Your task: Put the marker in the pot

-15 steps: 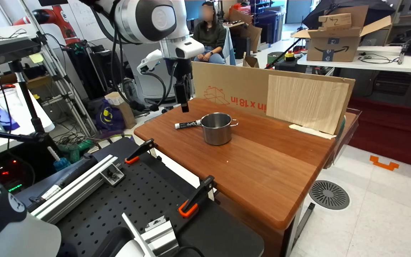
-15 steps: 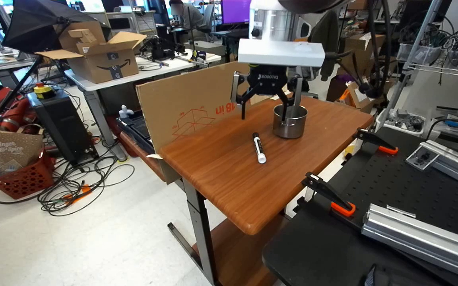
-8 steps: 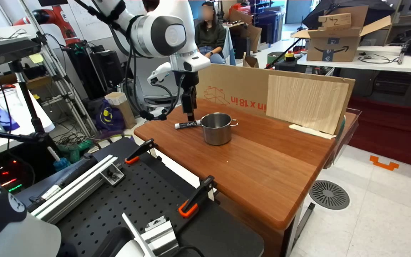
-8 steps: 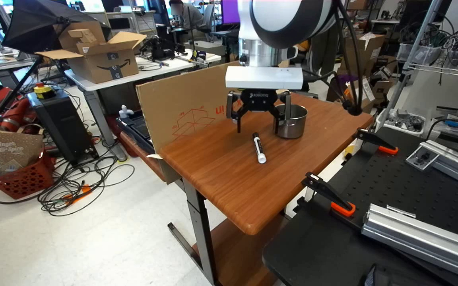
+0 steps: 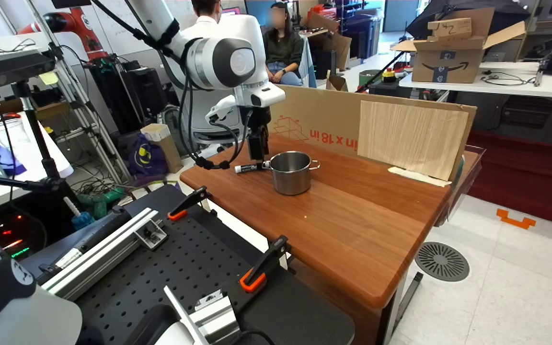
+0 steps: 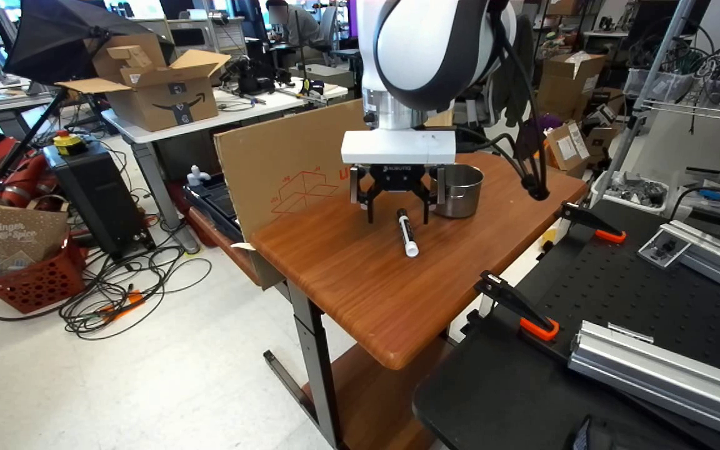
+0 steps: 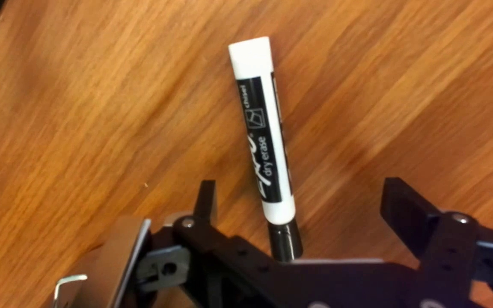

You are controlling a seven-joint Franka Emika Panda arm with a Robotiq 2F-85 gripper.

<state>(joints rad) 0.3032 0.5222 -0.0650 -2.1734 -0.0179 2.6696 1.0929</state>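
The Robotiq gripper (image 7: 300,184) is above the Expo dry-erase marker (image 7: 266,137), fingers apart, one per side. The metal cooking pot (image 5: 291,181) stands upright near the marker.

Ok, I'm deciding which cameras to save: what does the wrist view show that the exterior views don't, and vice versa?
Only the wrist view: legible "chisel" and "dry erase" lettering on the Expo dry-erase marker.

Only the exterior views: a clearly recognisable metal cooking pot, the clamps and the Amazon box.

Shared: the marker lying on the wooden tabletop, and the gripper, plainly open in the wrist view.
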